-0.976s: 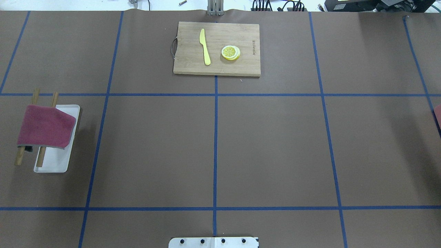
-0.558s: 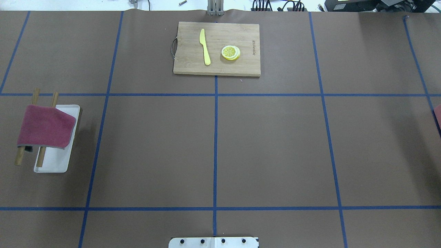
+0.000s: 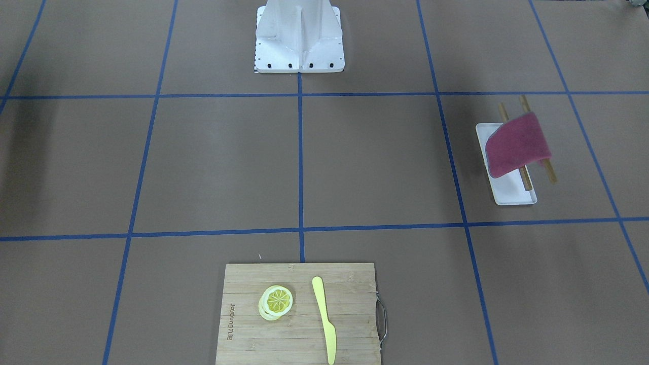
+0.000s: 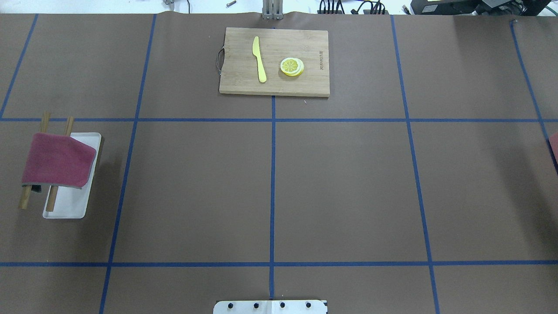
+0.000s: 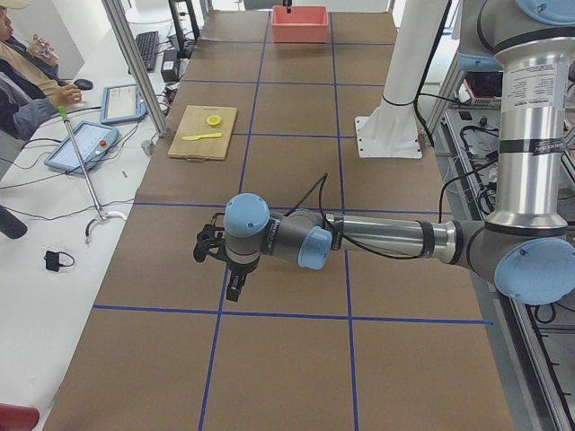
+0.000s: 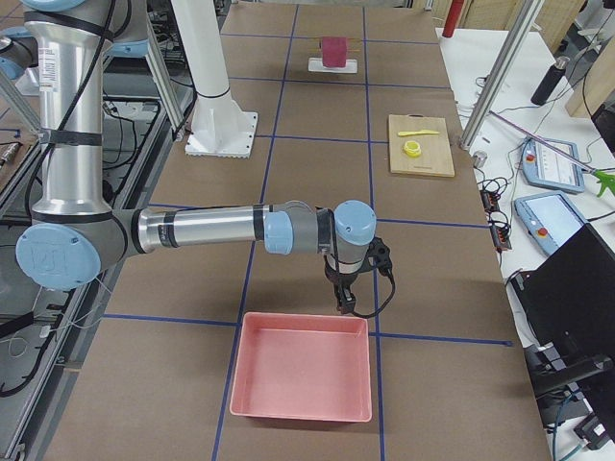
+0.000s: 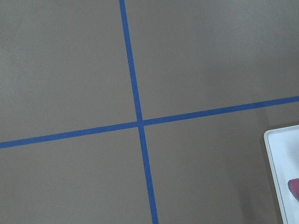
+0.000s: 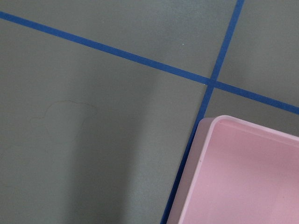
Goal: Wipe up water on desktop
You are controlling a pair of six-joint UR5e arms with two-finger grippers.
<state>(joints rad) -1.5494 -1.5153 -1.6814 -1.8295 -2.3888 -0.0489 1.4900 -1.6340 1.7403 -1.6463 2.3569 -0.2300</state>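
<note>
Nothing moved on the matte brown, tape-gridded desktop (image 4: 196,187).

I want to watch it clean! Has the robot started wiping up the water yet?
Not yet. Nothing looks done: the red cloth hangs on its wooden rack over the white tray, untouched. In hand: the left claw hovers above the desktop near that tray; the right claw hangs by the pink bin. Left: grab the cloth and wipe. I can't spot a puddle.

No visible change anywhere on the desktop (image 4: 348,187) from the overhead view.
</note>
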